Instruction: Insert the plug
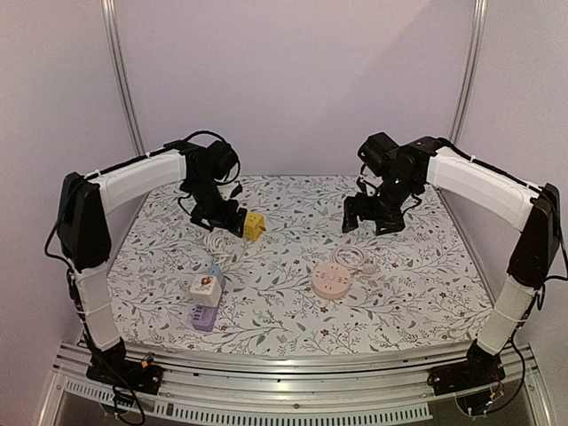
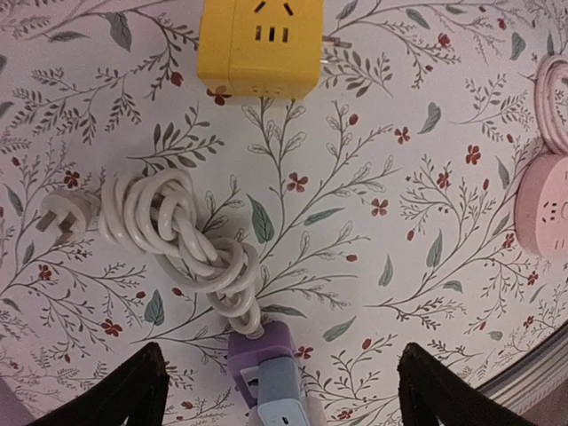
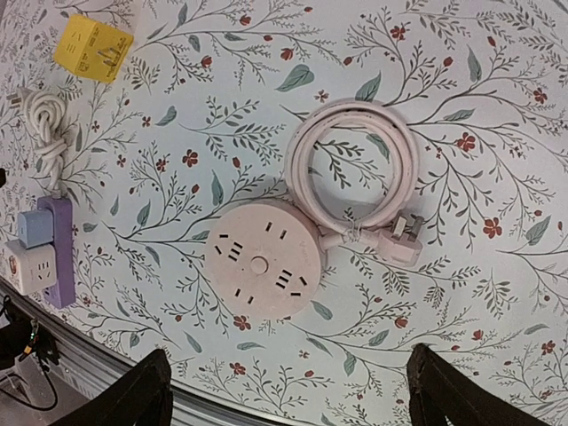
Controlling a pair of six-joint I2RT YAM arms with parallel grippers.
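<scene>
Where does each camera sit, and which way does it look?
Top external: fixed above and behind, looking down at the table; left arm and right arm show.
Left wrist: on that arm, facing down at the yellow adapter and knotted cord; its fingertips show.
Right wrist: likewise, facing down at the round pink strip; its fingertips show.
Shared: both wrist views catch the yellow adapter.

Robot lab cell: aluminium rail [image 1: 293,366], plain wall panels [image 1: 293,80], floral-cloth table [image 1: 426,293].
</scene>
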